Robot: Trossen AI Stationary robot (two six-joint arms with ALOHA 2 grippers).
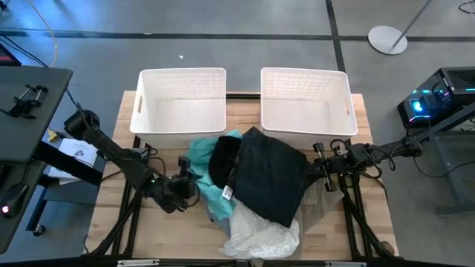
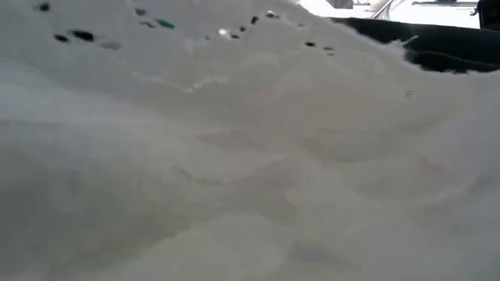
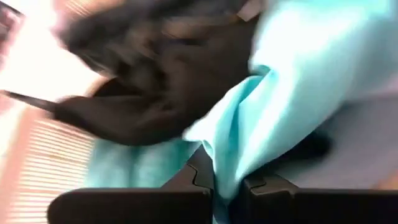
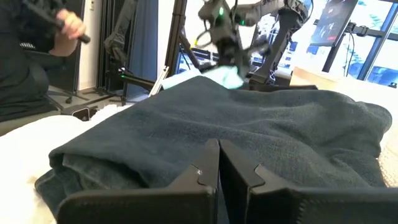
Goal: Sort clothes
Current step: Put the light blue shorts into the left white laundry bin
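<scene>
The clothes lie in a pile at the middle of the table: a teal garment (image 1: 199, 152), a black one (image 1: 223, 159) on top of it, a larger black garment (image 1: 271, 174), a white one (image 1: 256, 233) at the near edge and a beige one (image 1: 320, 202) under the right side. My left gripper (image 1: 189, 183) is at the pile's left side, shut on the teal garment (image 3: 298, 74). My right gripper (image 1: 316, 159) is shut at the larger black garment's right edge (image 4: 261, 118). The white garment (image 2: 234, 172) fills the low view. My left gripper pinches a fold of the teal garment (image 3: 225, 163) between its two fingers, coming from the table's left. The cloth runs up from the fingers toward the pile; a black garment (image 3: 143, 81) lies over it farther on. My right gripper's shut fingertips (image 4: 210, 152) lie level at the larger black garment's right edge, coming from the table's right. I cannot tell whether cloth is between them.
Two white lattice baskets (image 1: 182, 74) (image 1: 304, 73) stand side by side at the table's far edge, behind the pile. Bare wood (image 1: 119, 222) shows at the near left. A person (image 4: 31, 56) is beyond the table's left side.
</scene>
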